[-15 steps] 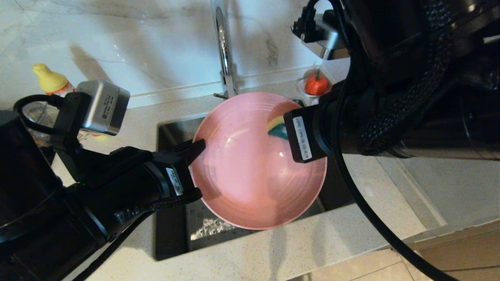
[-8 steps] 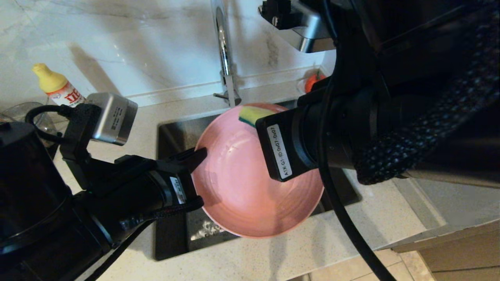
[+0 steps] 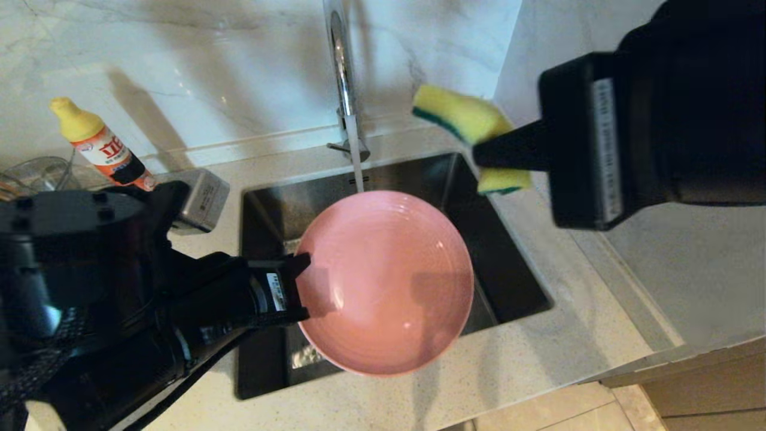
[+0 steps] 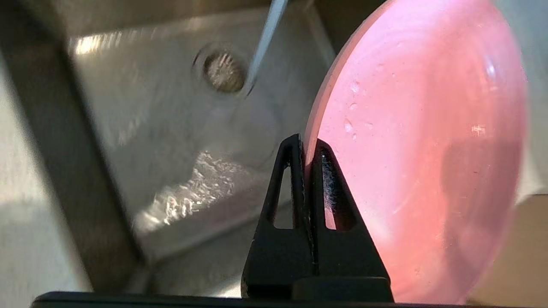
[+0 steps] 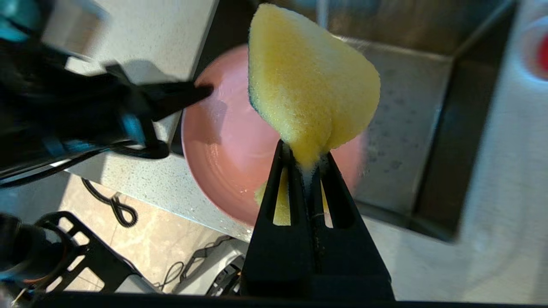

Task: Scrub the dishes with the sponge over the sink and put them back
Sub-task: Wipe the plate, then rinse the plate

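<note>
The pink plate hangs over the steel sink, held by its left rim in my left gripper, which is shut on it. From the left wrist the plate fills one side, its rim pinched between the gripper fingers. My right gripper is raised at the sink's back right corner, shut on the yellow sponge, squeezing it into a fold. The right wrist view shows the sponge bulging beyond the gripper, with the plate below. The bowl is partly in view at the far left.
The chrome faucet stands behind the sink with a thin stream of water running beside the plate. A detergent bottle with a yellow cap and a glass bowl sit on the counter at left. Counter edge runs along the front.
My right gripper lifted the sponge off the plate and drew back up to the right. The left arm lowered the plate a little and levelled it toward me.
</note>
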Available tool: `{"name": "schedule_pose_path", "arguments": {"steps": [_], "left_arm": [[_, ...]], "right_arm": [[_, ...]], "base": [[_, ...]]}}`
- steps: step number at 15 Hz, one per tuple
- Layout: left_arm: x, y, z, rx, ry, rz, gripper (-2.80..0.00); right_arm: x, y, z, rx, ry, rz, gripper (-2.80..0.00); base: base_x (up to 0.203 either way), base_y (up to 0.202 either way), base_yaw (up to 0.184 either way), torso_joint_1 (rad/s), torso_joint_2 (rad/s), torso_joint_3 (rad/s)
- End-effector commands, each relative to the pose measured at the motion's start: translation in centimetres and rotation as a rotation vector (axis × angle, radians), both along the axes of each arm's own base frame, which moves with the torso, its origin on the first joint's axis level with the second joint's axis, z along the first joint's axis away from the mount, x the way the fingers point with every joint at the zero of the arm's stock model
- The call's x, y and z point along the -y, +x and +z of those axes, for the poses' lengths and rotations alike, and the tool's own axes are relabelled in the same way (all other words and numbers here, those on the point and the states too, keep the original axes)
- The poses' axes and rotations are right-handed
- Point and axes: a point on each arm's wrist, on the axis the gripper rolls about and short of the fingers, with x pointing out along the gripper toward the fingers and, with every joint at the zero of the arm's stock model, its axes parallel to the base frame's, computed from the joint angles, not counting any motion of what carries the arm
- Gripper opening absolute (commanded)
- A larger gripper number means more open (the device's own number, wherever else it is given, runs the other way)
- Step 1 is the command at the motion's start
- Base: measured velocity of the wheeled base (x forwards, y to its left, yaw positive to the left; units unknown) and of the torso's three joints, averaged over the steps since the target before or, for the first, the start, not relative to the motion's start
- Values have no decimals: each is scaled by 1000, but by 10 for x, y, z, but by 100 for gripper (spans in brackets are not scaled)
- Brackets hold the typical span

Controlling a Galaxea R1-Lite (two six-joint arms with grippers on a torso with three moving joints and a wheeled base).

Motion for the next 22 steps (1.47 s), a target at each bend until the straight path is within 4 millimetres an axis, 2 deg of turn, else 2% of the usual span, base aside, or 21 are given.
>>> {"name": "schedule_pose_path", "arguments": {"steps": [1,5,6,12,14,18,22], "left_arm": [[1,13,-12,-62,12,45,-280],[-6,41,-35,-194,15,156,-280],[-12,54,-38,-217,-9,200,-280],[-17,114,-29,-251,-205,263,-280],[-17,125,-25,-271,-260,200,-280],[-6,149,-35,-286,-261,198,-280],[0,157,-34,-293,-284,168,-280]], "right_arm": [[26,-4,11,16,41,-30,-280],[40,9,-2,-22,7,-62,-280],[40,11,-9,-42,-12,-48,-280],[46,12,-23,-94,-21,-73,-280],[48,10,-32,-106,-45,-71,-280],[51,8,-35,-101,-33,-69,-280],[50,9,-39,-110,-43,-69,-280]], "base": [[0,0,0,0,0,0],[0,0,0,0,0,0],[0,0,0,0,0,0],[0,0,0,0,0,0],[0,0,0,0,0,0],[0,0,0,0,0,0],[0,0,0,0,0,0]]}}
